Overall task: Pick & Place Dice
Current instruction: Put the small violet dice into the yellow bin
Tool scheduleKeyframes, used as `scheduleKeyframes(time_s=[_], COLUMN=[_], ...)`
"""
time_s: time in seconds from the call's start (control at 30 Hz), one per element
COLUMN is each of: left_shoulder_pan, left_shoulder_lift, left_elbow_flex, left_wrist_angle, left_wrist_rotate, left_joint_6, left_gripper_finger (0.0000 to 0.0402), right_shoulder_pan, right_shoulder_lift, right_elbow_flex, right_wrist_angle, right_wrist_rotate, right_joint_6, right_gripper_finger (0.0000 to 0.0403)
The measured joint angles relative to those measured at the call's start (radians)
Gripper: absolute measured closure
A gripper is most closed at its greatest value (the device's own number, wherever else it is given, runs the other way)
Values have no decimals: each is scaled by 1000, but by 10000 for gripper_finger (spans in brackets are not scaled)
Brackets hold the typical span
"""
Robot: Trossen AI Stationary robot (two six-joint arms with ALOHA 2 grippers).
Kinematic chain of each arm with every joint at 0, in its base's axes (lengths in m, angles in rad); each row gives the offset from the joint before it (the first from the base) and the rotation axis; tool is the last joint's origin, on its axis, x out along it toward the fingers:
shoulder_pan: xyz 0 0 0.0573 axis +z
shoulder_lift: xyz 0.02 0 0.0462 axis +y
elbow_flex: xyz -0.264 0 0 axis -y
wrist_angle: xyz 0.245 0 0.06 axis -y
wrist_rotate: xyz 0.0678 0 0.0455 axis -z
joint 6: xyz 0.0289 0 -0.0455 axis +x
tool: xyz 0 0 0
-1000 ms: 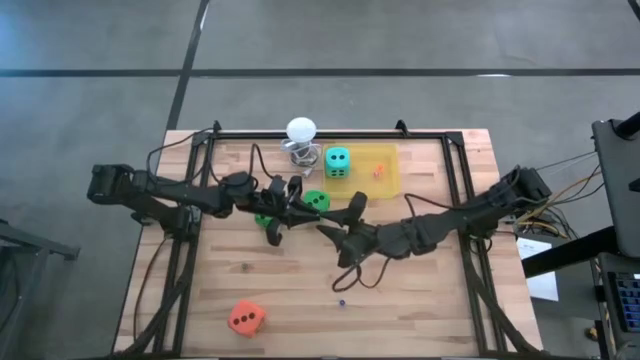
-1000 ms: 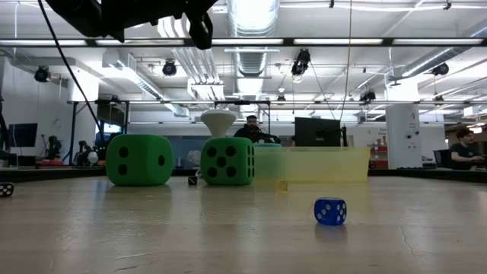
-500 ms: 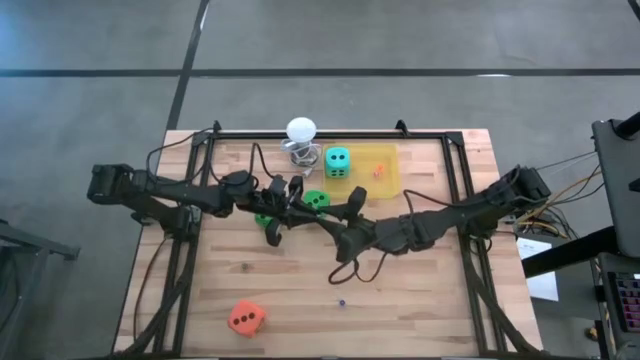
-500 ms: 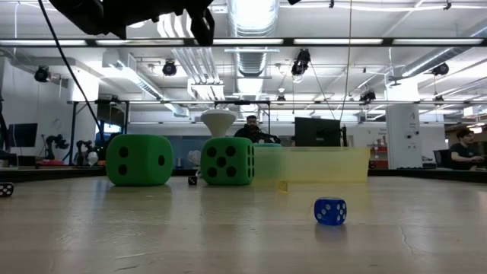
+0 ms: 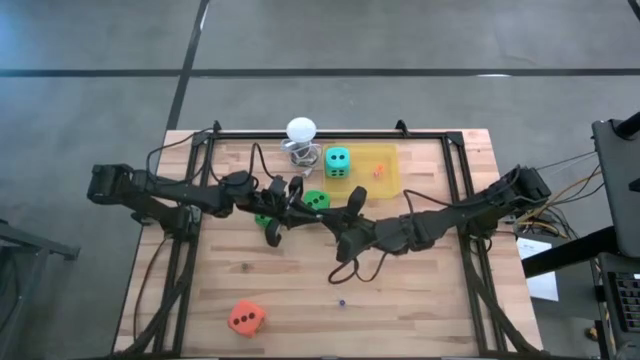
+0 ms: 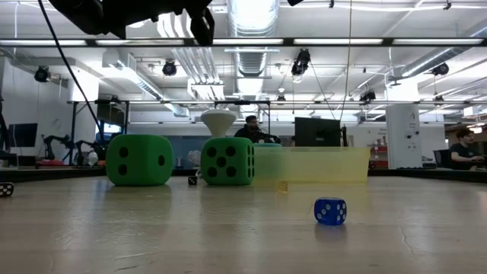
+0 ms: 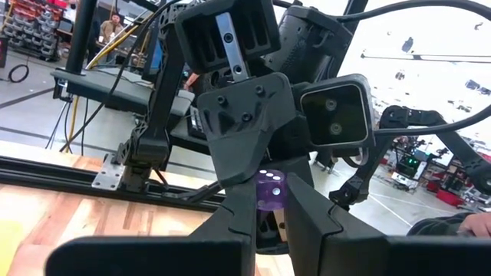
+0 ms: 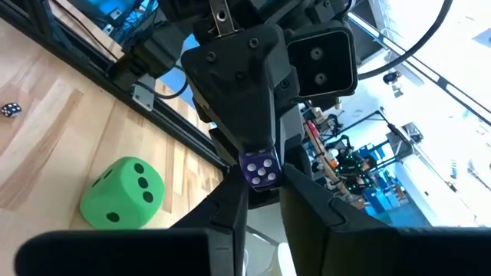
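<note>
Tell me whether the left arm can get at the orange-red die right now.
Probably not yet: nothing blocks the orange-red die, but the left end effector meets the right end effector mid-table, a purple die between them.

Two bright green dice [image 6: 139,160] with black dots are sitting on the pale wood table [image 5: 420,300]. A teal die [image 5: 338,162] is showing dark dots inside a see-through yellow tray [image 5: 388,172]. An orange-red die [image 5: 246,317] is showing black dots, a tiny blue die [image 6: 330,211] white ones, and a purple die [image 8: 260,169] white dots too.
</note>
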Motion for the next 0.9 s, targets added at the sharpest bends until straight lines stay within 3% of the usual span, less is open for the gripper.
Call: scheduleKeyframes(time_s=[0.37,0.9], left_shoulder_pan=[1,3], left_shoulder_lift=[0,0], left_elbow_flex=[-1,-1], left_wrist_angle=[-1,-2], left_wrist_rotate=[-4,-11], left_joint_6=[1,1], left_gripper_finger=[362,362], right_shoulder_pan=[0,13], right_shoulder_lift=[0,0], right_elbow_flex=[0,0], right_wrist_angle=[-1,-2], right_wrist_rotate=[-4,-3], right_joint_6=[6,10], right_gripper_finger=[311,312])
